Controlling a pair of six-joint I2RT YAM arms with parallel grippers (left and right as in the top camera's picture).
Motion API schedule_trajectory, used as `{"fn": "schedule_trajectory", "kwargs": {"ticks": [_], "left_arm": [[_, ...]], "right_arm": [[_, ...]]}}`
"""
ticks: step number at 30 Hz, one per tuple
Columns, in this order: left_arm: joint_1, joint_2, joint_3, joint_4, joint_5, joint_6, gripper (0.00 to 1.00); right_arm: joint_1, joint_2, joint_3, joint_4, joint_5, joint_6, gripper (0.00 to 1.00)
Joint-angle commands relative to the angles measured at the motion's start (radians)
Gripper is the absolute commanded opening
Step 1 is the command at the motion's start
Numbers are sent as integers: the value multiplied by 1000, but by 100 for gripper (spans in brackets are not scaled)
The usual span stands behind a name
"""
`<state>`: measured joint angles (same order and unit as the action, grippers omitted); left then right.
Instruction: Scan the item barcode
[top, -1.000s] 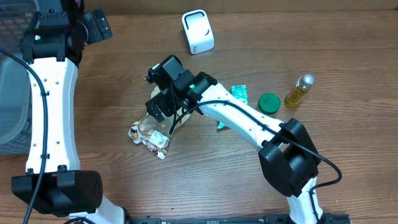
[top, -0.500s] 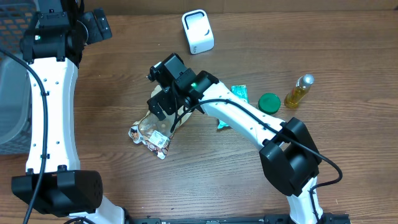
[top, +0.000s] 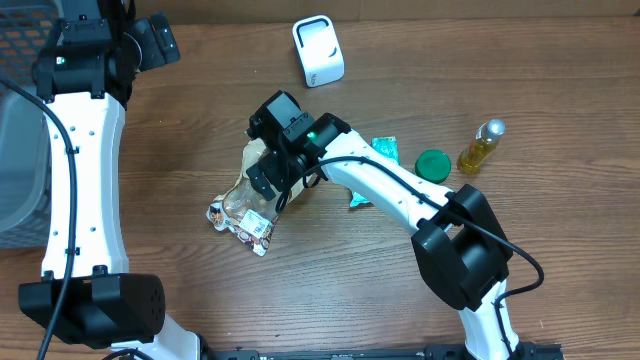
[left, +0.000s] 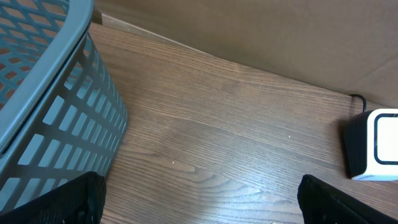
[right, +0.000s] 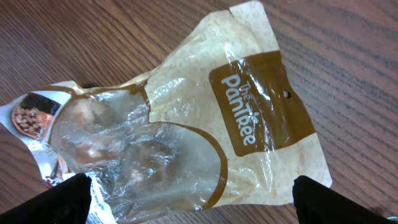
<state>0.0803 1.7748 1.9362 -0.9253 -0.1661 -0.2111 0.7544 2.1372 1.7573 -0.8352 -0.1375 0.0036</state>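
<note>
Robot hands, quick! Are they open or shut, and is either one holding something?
Left hand: open, holding nothing.
Right hand: open, just above the snack bag, not gripping it.

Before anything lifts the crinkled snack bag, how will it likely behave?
The snack bag looks like thin, creased film, so it will probably flop and sag when lifted. Its glossy surface may be slippery. It lies mostly flat on the table, so it is likely light.
</note>
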Motion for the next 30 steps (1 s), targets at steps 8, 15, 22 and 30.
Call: {"fn": "schedule_trajectory", "kwargs": {"ticks": [8, 15, 22, 30], "left_arm": [[5, 3, 9, 1, -9, -14, 99], [5, 3, 9, 1, -9, -14, 100], [5, 3, 9, 1, -9, -13, 100], [5, 3, 9, 1, -9, -13, 99]], "right_arm": [[-4, 8, -5, -2, 9, -5, 100], [-4, 8, -5, -20, 10, -5, 100], [-4, 8, -5, -21, 10, -5, 100], [-4, 8, -5, -27, 9, -5, 100]]}}
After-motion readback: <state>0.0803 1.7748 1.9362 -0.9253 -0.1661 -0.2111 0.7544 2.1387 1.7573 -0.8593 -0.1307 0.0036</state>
